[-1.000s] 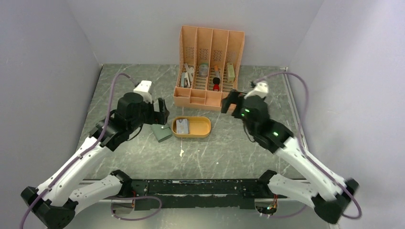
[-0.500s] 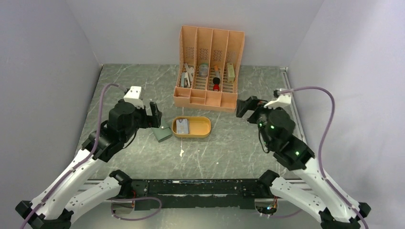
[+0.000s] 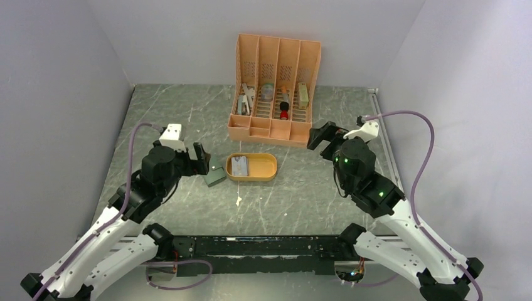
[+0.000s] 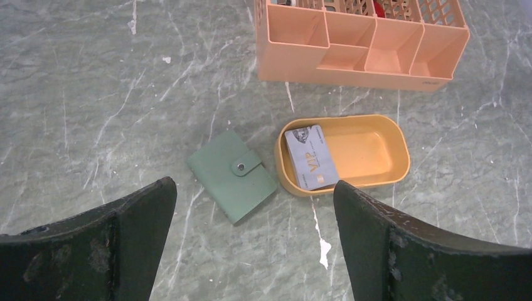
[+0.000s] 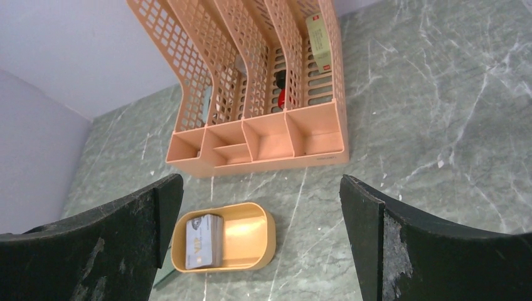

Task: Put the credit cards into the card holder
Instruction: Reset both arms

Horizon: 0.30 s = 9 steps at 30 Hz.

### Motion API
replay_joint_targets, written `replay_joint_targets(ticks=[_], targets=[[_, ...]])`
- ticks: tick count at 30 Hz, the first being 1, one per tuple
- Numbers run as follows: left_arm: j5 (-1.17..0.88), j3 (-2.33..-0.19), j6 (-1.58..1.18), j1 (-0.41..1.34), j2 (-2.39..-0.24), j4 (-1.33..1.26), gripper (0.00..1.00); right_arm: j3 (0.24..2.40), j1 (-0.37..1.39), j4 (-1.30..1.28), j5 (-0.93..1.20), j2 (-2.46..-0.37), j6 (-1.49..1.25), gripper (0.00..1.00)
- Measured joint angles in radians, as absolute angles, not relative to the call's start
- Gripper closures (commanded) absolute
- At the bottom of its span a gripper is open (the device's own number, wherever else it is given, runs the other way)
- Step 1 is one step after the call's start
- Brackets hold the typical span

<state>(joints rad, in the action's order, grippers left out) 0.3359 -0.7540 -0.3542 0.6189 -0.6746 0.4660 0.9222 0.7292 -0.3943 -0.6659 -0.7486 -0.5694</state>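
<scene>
Two tools are in view. Both stand with jaws wide apart and grip nothing.

The left tool (image 3: 202, 159) hovers above the worktop (image 4: 94, 94), near the holder (image 4: 232, 175). In the left wrist view, the holder shows between this tool's fingers. The right tool (image 3: 323, 137) hangs near the right front corner of the organizer (image 3: 276, 69), apart from the tray (image 4: 376, 120).

The cards (image 4: 310, 157) lie in a stack inside the tray, at its left end. The top card is grey and marked "VIP".

The holder is a green wallet, folded shut, with its snap tab fastened. It lies flat on the worktop just left of the tray, turned at an angle. Whether its corner touches the tray rim cannot be told.

The organizer stands behind the tray, with small items in its slots.
</scene>
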Motion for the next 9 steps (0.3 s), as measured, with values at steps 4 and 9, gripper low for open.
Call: replay_joint_targets(ticks=[4, 9], targets=[[0.347, -0.754, -0.354, 0.619, -0.692, 0.460, 0.01, 0.932, 0.729, -0.396, -0.714, -0.767, -0.598, 0.00], [0.350, -0.754, -0.354, 0.619, -0.720, 0.461, 0.01, 0.969, 0.729, -0.422, -0.737, -0.815, -0.576, 0.00]])
